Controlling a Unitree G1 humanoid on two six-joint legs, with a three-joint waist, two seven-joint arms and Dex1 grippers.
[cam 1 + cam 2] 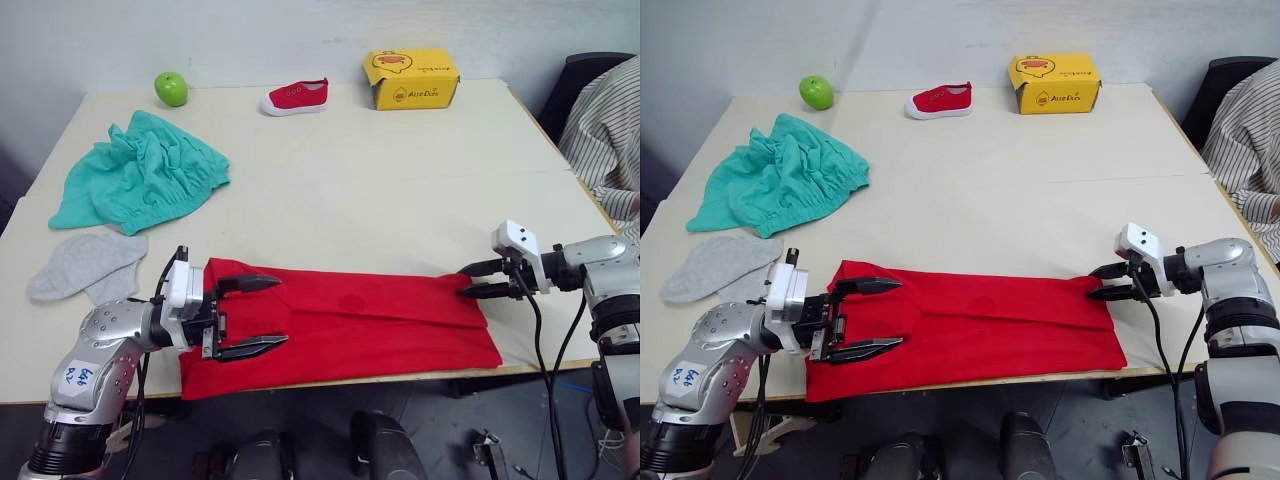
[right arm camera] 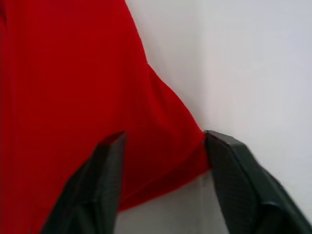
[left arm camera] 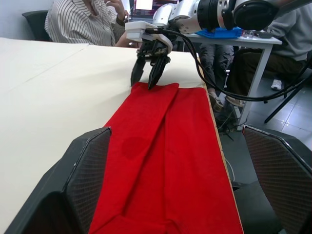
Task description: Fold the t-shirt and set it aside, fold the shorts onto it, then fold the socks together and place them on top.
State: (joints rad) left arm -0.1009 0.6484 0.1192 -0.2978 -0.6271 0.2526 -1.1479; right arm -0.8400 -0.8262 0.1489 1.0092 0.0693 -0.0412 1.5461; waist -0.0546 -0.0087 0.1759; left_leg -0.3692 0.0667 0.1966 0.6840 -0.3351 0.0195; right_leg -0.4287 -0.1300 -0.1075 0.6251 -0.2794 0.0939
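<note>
1. Currently the run is sitting in step one, folding the t-shirt (image 1: 350, 325): it is lying as a long red strip along the near edge of the surface (image 1: 380, 200), with a lengthwise flap already overlapping the rest (judging by the crease line in the left wrist view).
2. The left hand (image 1: 250, 316) is hovering at the strip's left end, fingers apart, one above the cloth and one near its near edge, gripping nothing.
3. The right hand (image 1: 487, 279) is sitting at the far-right corner of the strip; its fingers are standing slightly apart with the cloth corner between them in the right wrist view, not clamped as far as I can see.
4. The shorts (image 1: 145, 175) are lying crumpled at the far left of the surface, well apart from the t-shirt; the socks (image 1: 85, 265) are lying flat just in front of them, near the left arm. Both are looking untouched.
5. Next move, my read: both hands are needing to close on their ends, then one end is being carried over the other to halve the strip crosswise (a pinch through all layers matters, or the flap is likely opening up).
6. After that the bundle is needing a free spot; the middle of the surface is looking open.
7. Bystander items at the far edge: apple (image 1: 171, 88), small red shoe (image 1: 296, 97), yellow box (image 1: 411, 78). A person's striped sleeve (image 1: 605, 120) is showing at the right.
</note>
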